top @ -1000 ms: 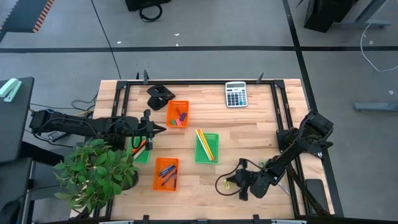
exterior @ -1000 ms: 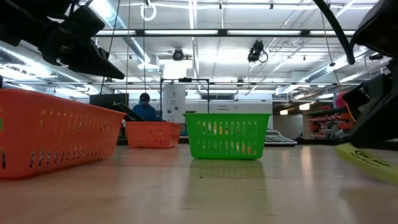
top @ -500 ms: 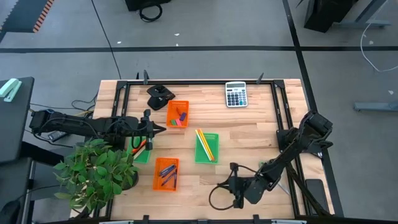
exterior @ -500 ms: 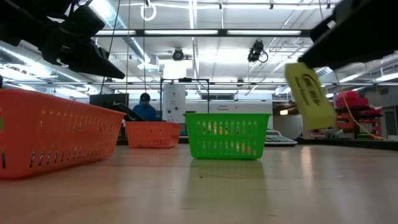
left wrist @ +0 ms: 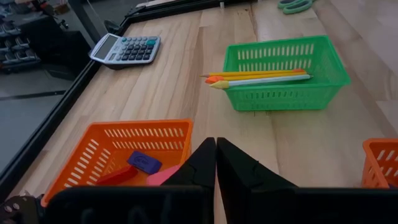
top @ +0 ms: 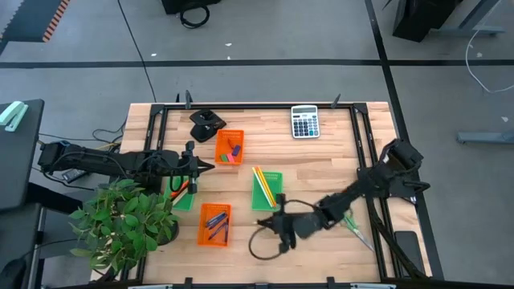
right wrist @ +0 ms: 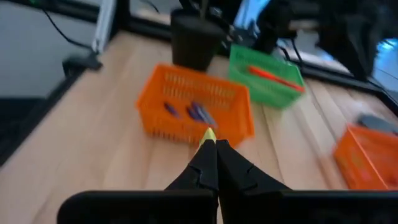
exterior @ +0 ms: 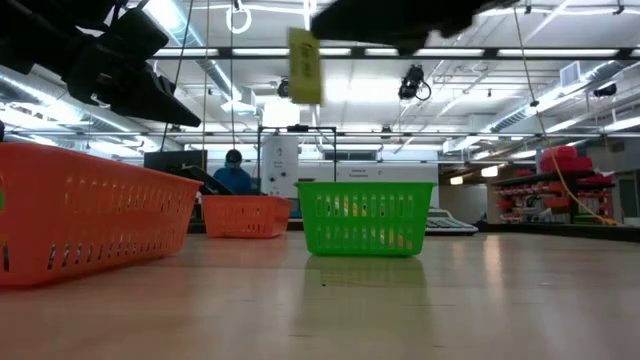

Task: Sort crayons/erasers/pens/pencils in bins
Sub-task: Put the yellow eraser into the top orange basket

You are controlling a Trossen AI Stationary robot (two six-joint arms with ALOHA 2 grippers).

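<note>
Right gripper (top: 277, 224): pinching a yellow eraser (exterior: 304, 65), at 6 o'clock of the pencil bin (top: 267, 191). Left gripper (top: 210, 167): pressed together, empty, at 9 o'clock.

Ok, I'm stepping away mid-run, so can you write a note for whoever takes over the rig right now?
Right gripper: jaws shut on a yellow eraser, held in the air near the orange pen bin.
Left gripper: shut, empty, waiting beside the orange eraser bin.
Done: pencils lie in the green pencil bin, and pens are binned.
Left: drop the yellow eraser into the eraser bin.
</note>
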